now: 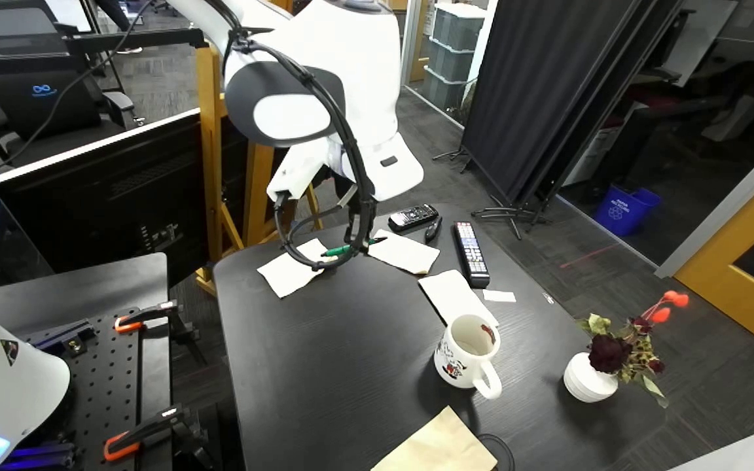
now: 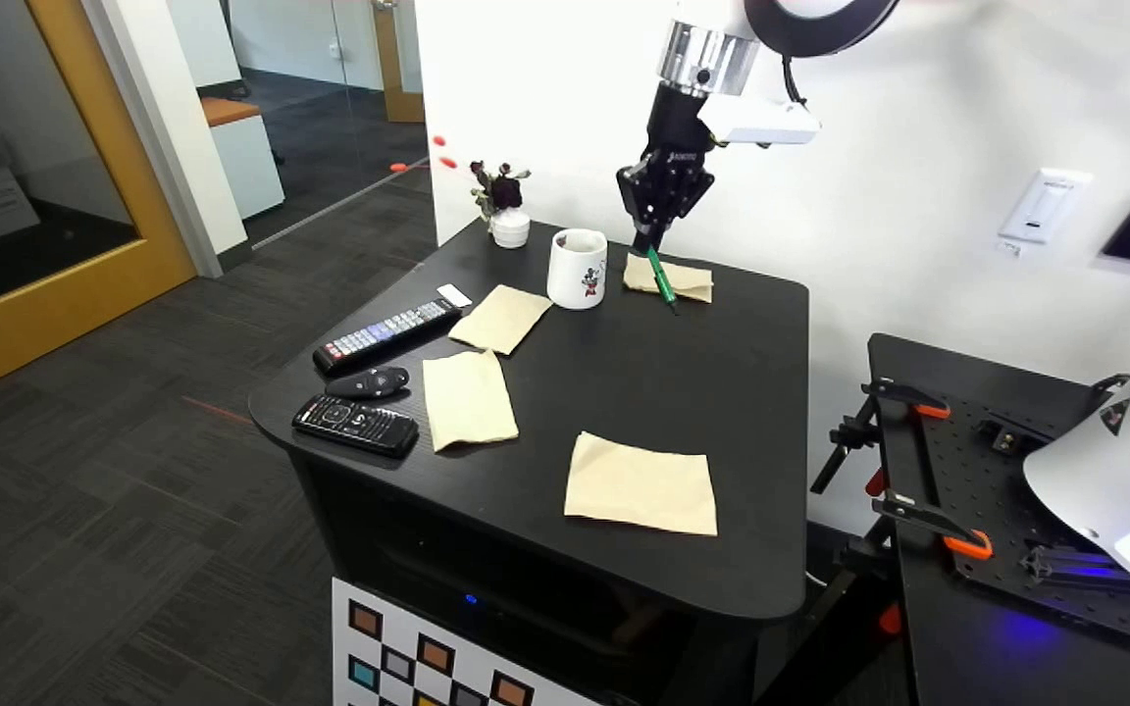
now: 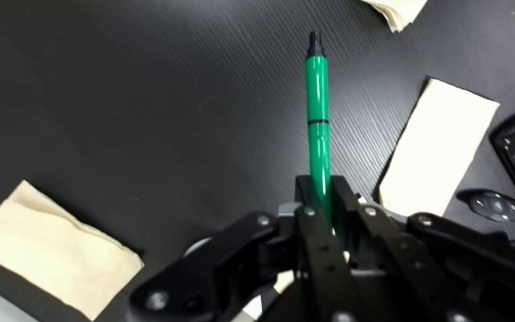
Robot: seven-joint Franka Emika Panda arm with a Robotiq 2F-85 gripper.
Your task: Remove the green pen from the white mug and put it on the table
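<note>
The green pen (image 3: 318, 96) with black ends is held between the fingertips of my gripper (image 3: 321, 192), which is shut on it. In an exterior view the gripper (image 2: 648, 240) points down and the pen (image 2: 662, 277) hangs tilted from it, seemingly above the black table (image 2: 702, 392). The pen also shows in an exterior view (image 1: 336, 251), where cables hide most of the gripper. The white mug (image 2: 577, 275) stands upright on the table, apart from the gripper. Its handle and open top show in an exterior view (image 1: 455, 356), with no pen in it.
Several folded tan napkins (image 2: 641, 485) lie about the table. A long black remote (image 2: 388, 336), a shorter remote (image 2: 356, 425) and a small black device (image 2: 367, 382) lie along one edge. A white flower vase (image 1: 590, 377) stands near the mug. A black cable loop (image 1: 498, 451) lies beside a napkin.
</note>
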